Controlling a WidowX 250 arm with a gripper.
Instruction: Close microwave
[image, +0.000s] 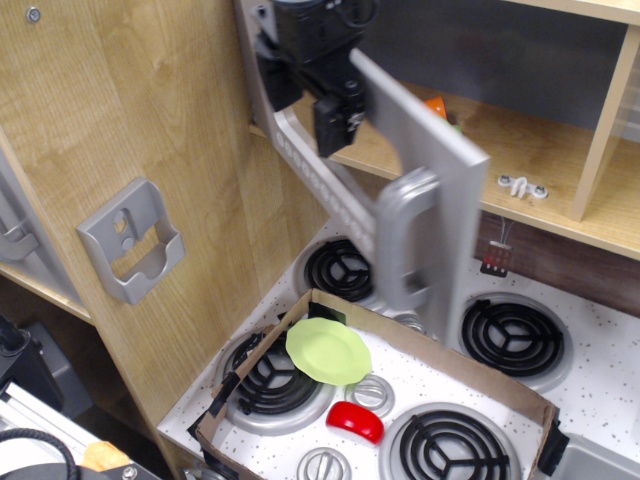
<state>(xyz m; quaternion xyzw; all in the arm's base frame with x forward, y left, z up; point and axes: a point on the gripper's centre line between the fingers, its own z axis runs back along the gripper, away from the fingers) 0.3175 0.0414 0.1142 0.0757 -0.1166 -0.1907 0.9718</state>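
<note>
**Q:** What do you have nearest the camera?

**Me:** I take the green plate (328, 350) as my landmark. It lies inside a low cardboard box (430, 350) that sits on the speckled stove top (600, 400). Just in front of the plate and to its right I see a red object (356, 421). Left of the plate, a black coil burner (265, 380) shows partly under the box edge. Well to the left of the plate, a grey bracket (130, 253) is fixed to the wooden side panel (120, 120).

**Q:** And the microwave?

**Me:** The microwave (405, 190) is above and behind the plate. Its silver-grey door stands partly open, swung out at an angle over the burners, with the chunky grey handle (405, 240) hanging above the far edge of the box. A row of small round buttons runs along the door's edge.

**Q:** What is the gripper doing?

**Me:** The gripper (335, 110) is up behind the plate, against the upper part of the door. I cannot tell how far the fingers are spread or whether they grip anything; the black body hides them.

**Q:** Anything further back?

**Me:** On the wooden shelf (520, 170) behind the door, I see a sliver of an orange carrot (436, 104) past the door's top edge.
</note>
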